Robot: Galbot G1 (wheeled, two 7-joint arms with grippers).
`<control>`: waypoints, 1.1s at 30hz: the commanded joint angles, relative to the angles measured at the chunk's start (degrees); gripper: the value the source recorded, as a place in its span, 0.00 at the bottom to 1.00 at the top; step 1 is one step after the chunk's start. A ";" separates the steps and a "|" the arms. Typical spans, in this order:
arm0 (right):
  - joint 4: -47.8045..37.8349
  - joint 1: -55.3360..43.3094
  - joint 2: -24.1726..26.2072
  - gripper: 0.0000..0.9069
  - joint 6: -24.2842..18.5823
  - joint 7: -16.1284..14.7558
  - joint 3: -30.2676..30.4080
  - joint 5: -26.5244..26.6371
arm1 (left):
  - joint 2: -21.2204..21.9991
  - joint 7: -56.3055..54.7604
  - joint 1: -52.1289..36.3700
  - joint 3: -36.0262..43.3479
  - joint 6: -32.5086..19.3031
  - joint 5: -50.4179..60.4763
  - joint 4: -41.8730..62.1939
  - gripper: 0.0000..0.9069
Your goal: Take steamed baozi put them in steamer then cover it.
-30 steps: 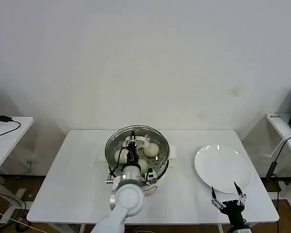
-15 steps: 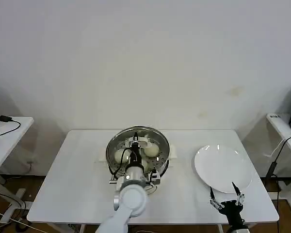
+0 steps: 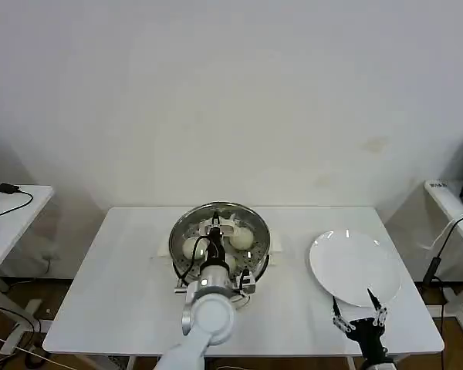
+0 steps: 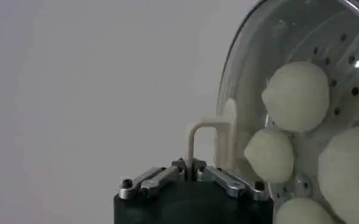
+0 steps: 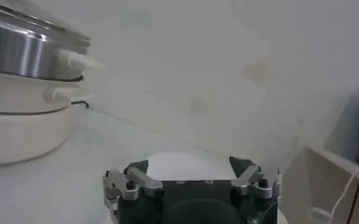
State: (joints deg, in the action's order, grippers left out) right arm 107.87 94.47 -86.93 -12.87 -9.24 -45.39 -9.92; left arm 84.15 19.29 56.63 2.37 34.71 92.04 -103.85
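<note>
1. White table [image 3: 123, 270] against a pale wall.
2. Steamer [image 3: 220, 240] at centre, steamed baozi [image 4: 296, 96] inside, cover [image 3: 251, 218] on top.
3. Left gripper [image 4: 192, 172] pinched on the cover's handle [image 4: 211, 135].
4. Right gripper [image 3: 358, 314] spread, parked beside white plate [image 3: 355, 266].

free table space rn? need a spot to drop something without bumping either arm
Widest bare patch: the table left of the steamer. A narrower strip lies between steamer and white plate. Crowded: the middle, where the left tool is shut on the cover handle over the baozi, and the near right corner, where the right tool hangs open by the plate.
</note>
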 commanded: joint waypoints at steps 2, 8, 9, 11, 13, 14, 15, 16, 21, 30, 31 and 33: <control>-0.03 0.02 -0.03 1.00 -0.04 -0.04 0.17 -0.07 | 0.08 0.08 -0.02 -0.04 -0.21 0.13 0.26 0.00; 0.00 0.08 -0.07 1.00 -0.11 -0.09 0.30 -0.17 | 0.49 0.05 -0.29 -0.03 -0.29 0.09 0.59 0.00; -0.01 0.09 -0.05 1.00 -0.11 -0.10 0.31 -0.17 | 0.63 0.02 -0.37 -0.02 -0.33 0.11 0.78 0.00; -0.01 0.11 -0.03 1.00 -0.13 -0.15 0.30 -0.16 | 0.78 0.04 -0.45 -0.01 -0.41 0.10 0.91 0.04; 0.04 0.14 0.01 1.00 -0.14 -0.18 0.30 -0.13 | 0.91 0.30 -0.39 -0.02 -0.74 0.26 0.86 1.00; 0.05 0.13 0.00 1.00 -0.14 -0.21 0.30 -0.13 | 0.91 0.42 -0.34 -0.01 -0.91 0.36 0.87 1.00; 0.05 0.12 0.02 1.00 -0.16 -0.22 0.30 -0.14 | 0.94 0.64 -0.29 -0.03 -0.98 0.50 0.88 1.00; 0.05 0.12 0.03 1.00 -0.16 -0.25 0.31 -0.14 | 0.95 0.73 -0.24 -0.06 -1.01 0.57 0.91 1.00; 0.02 0.08 0.03 1.00 -0.18 -0.30 0.52 -0.18 | 1.14 0.73 -0.16 -0.25 -1.08 0.65 0.96 1.00; 0.07 0.04 0.08 1.00 -0.20 -0.43 0.78 -0.29 | 1.62 0.47 0.06 -0.48 -1.07 0.77 0.83 1.00; 0.08 0.05 0.08 1.00 -0.20 -0.43 0.80 -0.31 | 1.66 0.44 0.16 -0.49 -1.09 0.78 0.72 1.00; 0.09 0.06 0.08 1.00 -0.22 -0.45 0.83 -0.32 | 1.69 0.46 0.29 -0.52 -1.11 0.92 0.52 1.00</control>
State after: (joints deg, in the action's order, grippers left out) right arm 107.88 94.52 -86.84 -13.06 -9.65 -44.61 -10.22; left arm 85.80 19.72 56.72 1.83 33.71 92.78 -103.03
